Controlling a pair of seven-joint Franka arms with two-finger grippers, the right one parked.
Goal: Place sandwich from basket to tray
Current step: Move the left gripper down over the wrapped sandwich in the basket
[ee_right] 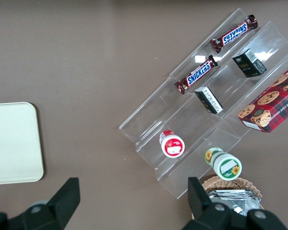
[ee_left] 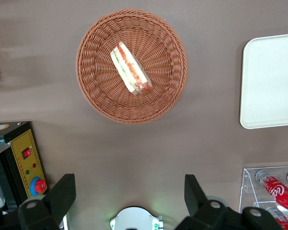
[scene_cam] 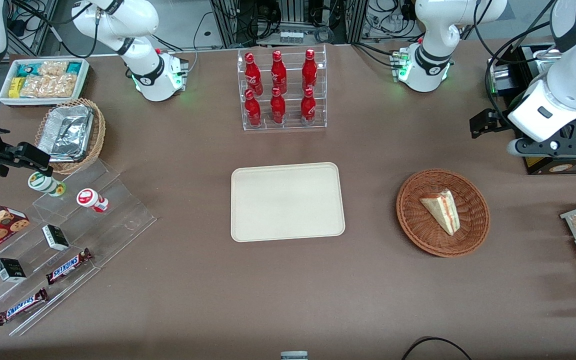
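The sandwich [scene_cam: 441, 211] [ee_left: 130, 68] is lying inside the basket [scene_cam: 474, 227] [ee_left: 93, 93], resting on its woven floor with its striped filling edge showing (red, orange and green layers against pale bread). The basket is sitting on the brown table [scene_cam: 288, 295] beside the tray [scene_cam: 287, 201] [ee_left: 269, 81], toward the working arm's end of the table and apart from the tray, with bare tabletop showing between them. The tray is lying flat with nothing on it. The gripper [ee_left: 129, 203] is hovering high above the table, well apart from the basket and farther from the front camera than it; its two fingers [ee_left: 62, 194] are standing spread wide, grasping nothing. A clear rack of red bottles [scene_cam: 281, 87] is standing farther from the front camera than the tray, and a corner of it is showing in the left wrist view near the tray's edge.
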